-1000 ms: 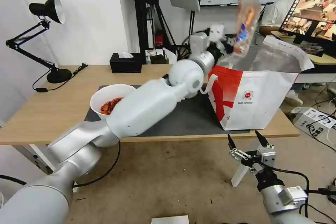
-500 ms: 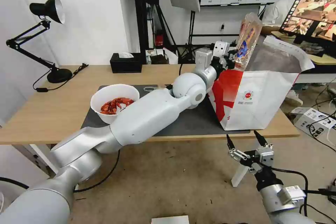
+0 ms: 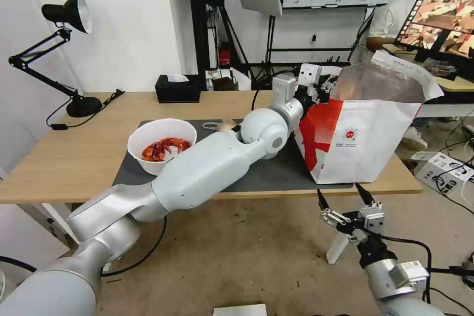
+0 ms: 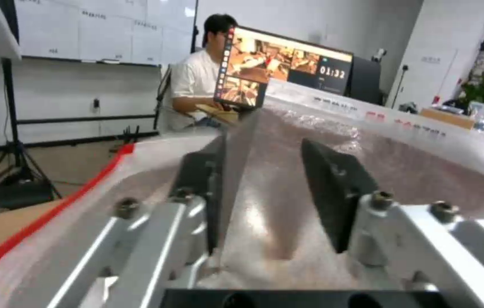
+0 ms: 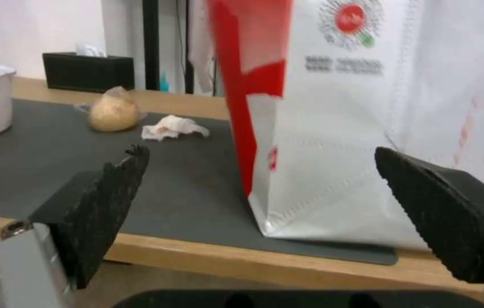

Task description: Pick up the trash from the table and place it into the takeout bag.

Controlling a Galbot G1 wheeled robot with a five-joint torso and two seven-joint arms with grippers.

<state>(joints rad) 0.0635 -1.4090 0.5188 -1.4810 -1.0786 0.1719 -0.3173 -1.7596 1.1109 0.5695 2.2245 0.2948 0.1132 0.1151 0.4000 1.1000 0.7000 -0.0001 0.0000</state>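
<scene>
My left gripper (image 3: 323,90) reaches over the near rim of the red-and-white takeout bag (image 3: 365,133), which stands on the right end of the table (image 3: 74,153). In the left wrist view the left gripper (image 4: 265,188) is open above the foil lining (image 4: 424,171), and a fold of the lining shows behind one finger. A white bowl of red shells (image 3: 161,145) sits on the dark mat (image 3: 266,168). The bagged beige ball (image 5: 113,112) and crumpled tissue (image 5: 173,127) lie on the mat left of the bag (image 5: 367,107). The right gripper (image 3: 345,202) is held open in front of the table's front edge.
A black tissue box (image 3: 177,88) stands at the table's back edge and a black desk lamp (image 3: 69,15) at its far left. A person sits at a monitor behind the bag. A cardboard box and cables lie on the floor at the right.
The left gripper has lowered from above the bag to its rim. The clear tray that stood high above the bag has gone down inside it. The right arm has barely moved.
</scene>
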